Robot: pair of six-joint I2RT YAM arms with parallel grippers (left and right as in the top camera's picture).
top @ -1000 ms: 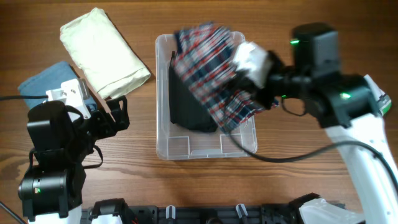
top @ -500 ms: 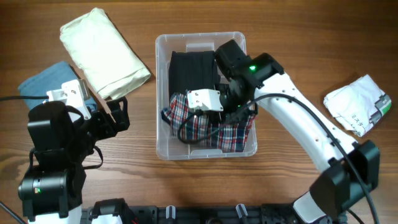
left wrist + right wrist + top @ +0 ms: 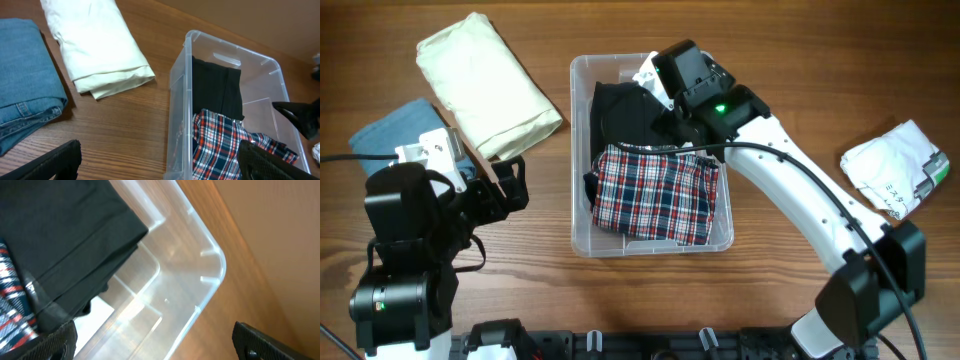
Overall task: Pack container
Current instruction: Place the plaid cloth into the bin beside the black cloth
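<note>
One plaid cloth [image 3: 655,195] and one black cloth [image 3: 620,115] lie in one container [image 3: 577,150].

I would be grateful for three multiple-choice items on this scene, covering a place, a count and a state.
1. Where does the plaid garment lie?
A) on the bare table
B) in the container
C) on the floor

2. How many garments show inside the container?
A) two
B) five
C) none

3. How is the right hand?
A) open
B) shut on cloth
C) shut on nothing

Answers: B, it lies within the bin's walls; A, the black garment and the plaid one; A, its fingers stand wide apart in the wrist view.
</note>
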